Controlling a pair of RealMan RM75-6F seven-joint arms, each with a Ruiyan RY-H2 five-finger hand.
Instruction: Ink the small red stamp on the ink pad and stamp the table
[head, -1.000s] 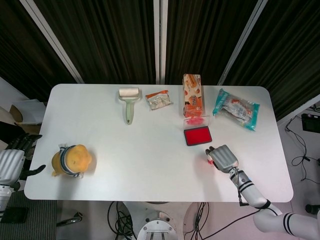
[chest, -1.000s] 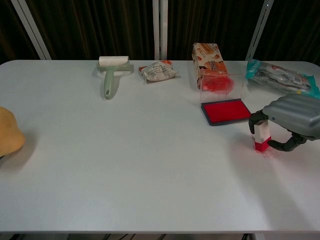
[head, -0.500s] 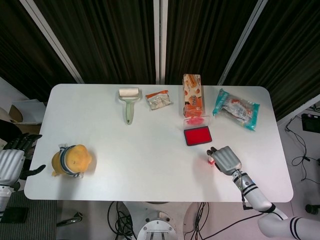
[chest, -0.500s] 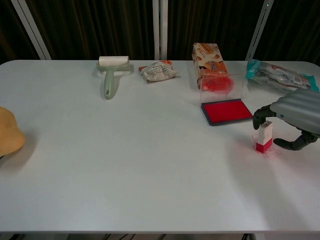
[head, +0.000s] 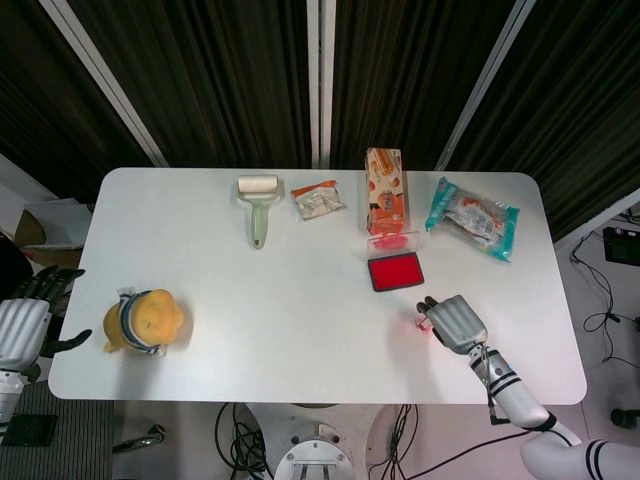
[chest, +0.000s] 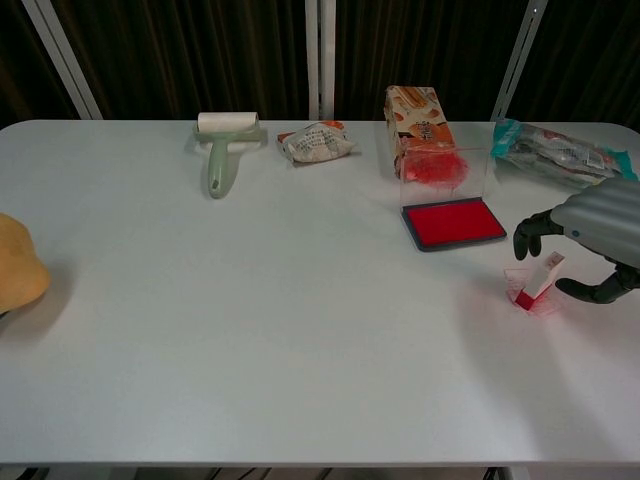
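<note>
The small red-and-white stamp (chest: 537, 282) is tilted on the table, its top leaning right toward my right hand (chest: 592, 238). Faint red ink marks show on the table under it. The hand's fingers (chest: 526, 234) and thumb are spread around the stamp; I cannot tell if anything touches it. In the head view my right hand (head: 456, 322) covers most of the stamp (head: 422, 322). The red ink pad (chest: 452, 222) (head: 396, 271) lies open just behind and left of the stamp, its clear lid upright. My left hand (head: 24, 322) hangs open off the table's left edge.
Along the back edge lie a lint roller (chest: 222, 150), a snack packet (chest: 316, 142), an orange box (chest: 418, 125) right behind the ink pad, and a teal bag (chest: 560, 150). A yellow plush toy (head: 143, 320) sits at the front left.
My right hand let go of the upright stamp and drew back to the right. The stamp has tipped over toward that hand. The left hand has not moved.
</note>
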